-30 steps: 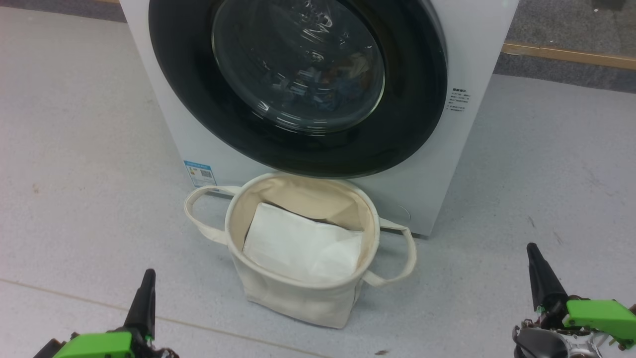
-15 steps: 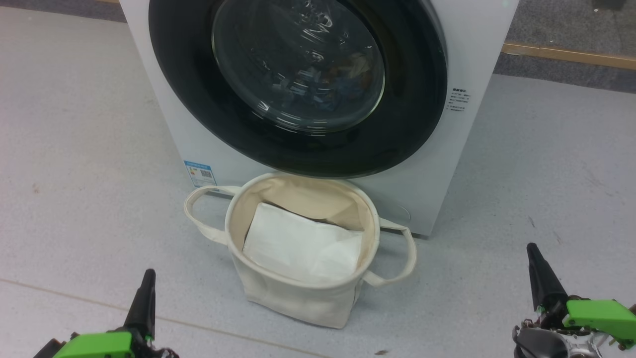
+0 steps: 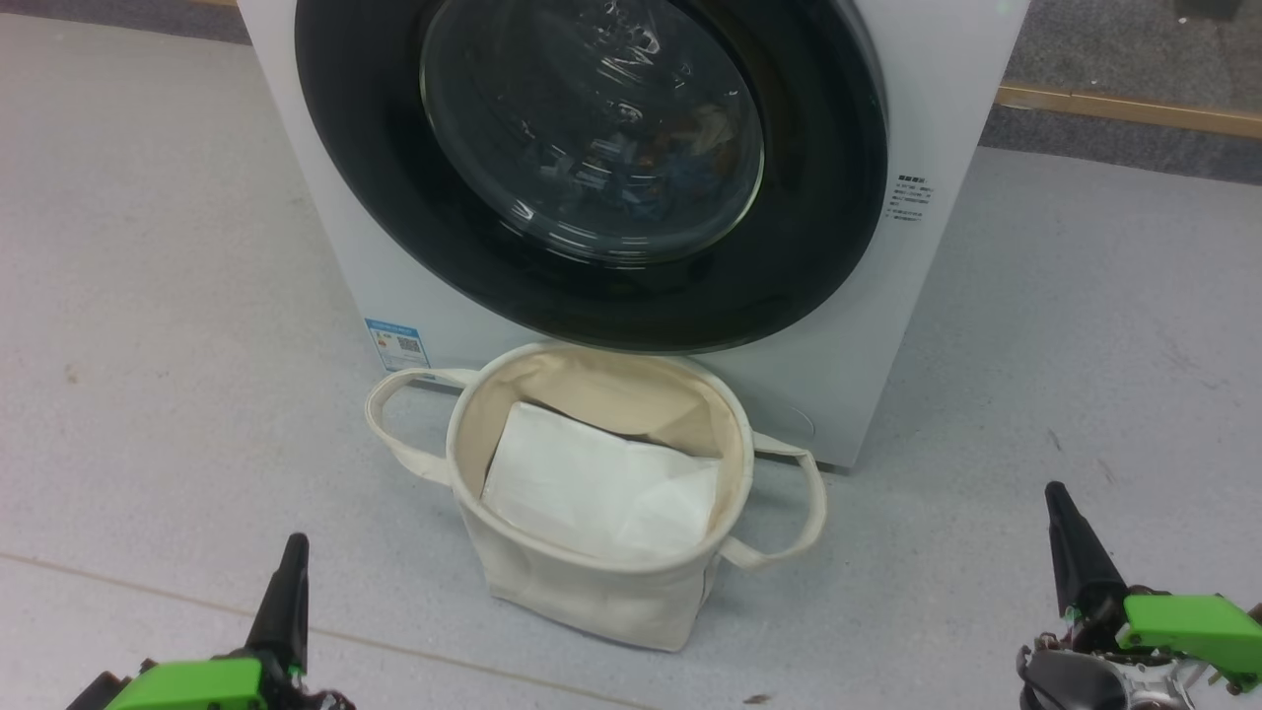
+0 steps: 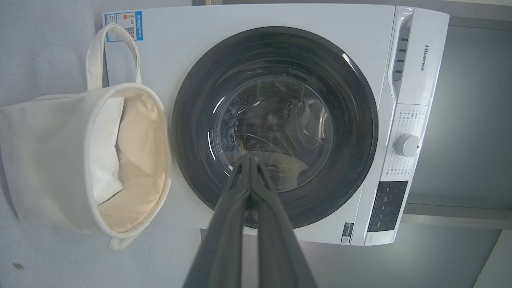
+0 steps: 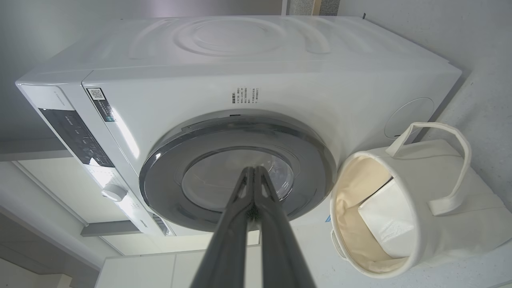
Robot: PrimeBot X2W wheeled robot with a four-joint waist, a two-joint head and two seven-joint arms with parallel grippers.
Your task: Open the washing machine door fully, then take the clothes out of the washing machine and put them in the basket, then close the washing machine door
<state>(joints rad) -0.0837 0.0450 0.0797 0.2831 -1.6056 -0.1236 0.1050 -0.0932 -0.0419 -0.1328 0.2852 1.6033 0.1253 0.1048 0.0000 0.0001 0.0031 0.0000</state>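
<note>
The washing machine (image 3: 946,118) stands on the grey floor (image 3: 148,296) with its front facing the robot. The washing machine door (image 3: 828,247) is shut flat against that front, and its round glass bowl bulges toward the robot. Through the glass, bits of blue and pale clothes (image 3: 680,148) show dimly inside the drum. The basket (image 3: 592,602) stands upright, mouth up, right below the door's lower edge and close against the machine; whether it touches cannot be told. Its two looped handles reach out to left and right. A flat white folded sheet (image 3: 592,488) lies tilted inside it. A small blue label (image 3: 396,343) sits at the machine's lower left corner, and a white knob (image 4: 407,145) is on its control panel. The left fingers (image 3: 288,582) and right fingers (image 3: 1070,542) are each pressed together, holding nothing. They sit low, well apart from the machine, one on each side of the basket, tips pointing toward the door.
</note>
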